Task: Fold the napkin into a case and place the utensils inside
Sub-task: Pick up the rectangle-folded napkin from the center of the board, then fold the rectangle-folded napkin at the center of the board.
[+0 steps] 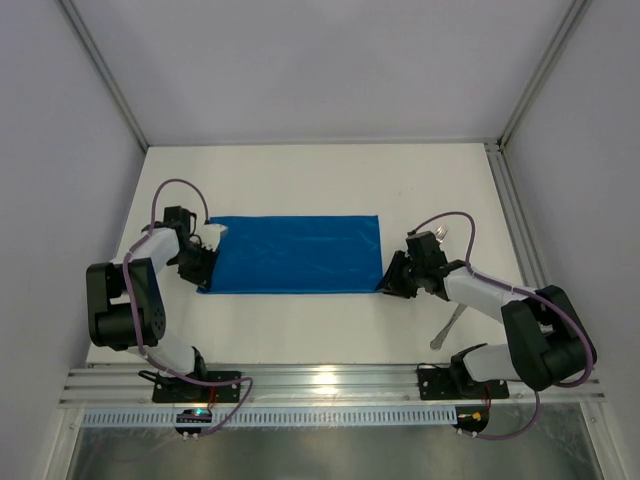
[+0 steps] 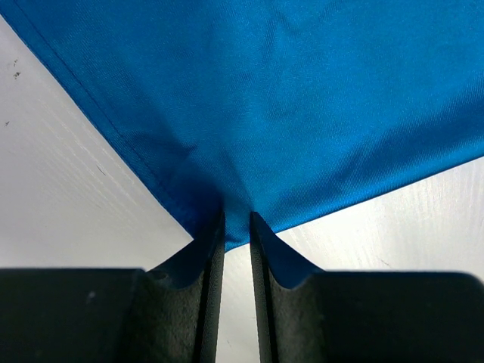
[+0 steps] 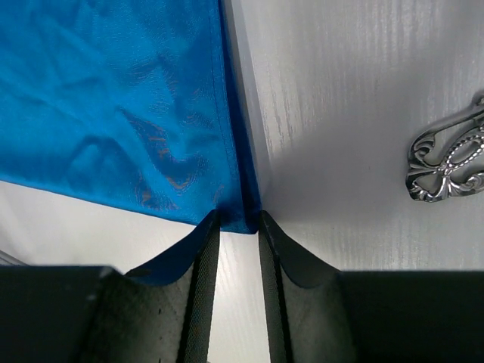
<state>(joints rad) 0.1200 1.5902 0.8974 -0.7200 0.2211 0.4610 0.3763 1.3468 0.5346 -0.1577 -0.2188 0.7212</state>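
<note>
The blue napkin (image 1: 295, 253) lies flat on the white table as a long folded rectangle. My left gripper (image 1: 205, 262) is at its near-left corner. In the left wrist view the napkin (image 2: 265, 98) has that corner lying between the tips of the left gripper (image 2: 236, 215), whose jaws stand a narrow gap apart. My right gripper (image 1: 388, 278) is at the near-right corner. There the napkin (image 3: 106, 98) ends between the open jaws of the right gripper (image 3: 238, 215). A silver utensil (image 1: 447, 325) shows near my right forearm. An ornate utensil handle (image 3: 446, 159) lies right of the napkin.
A second silvery piece (image 1: 441, 233) peeks out beside my right wrist, and the arm hides what lies under it. Enclosure walls ring the white table (image 1: 300, 180), with a metal rail (image 1: 330, 382) along the near edge.
</note>
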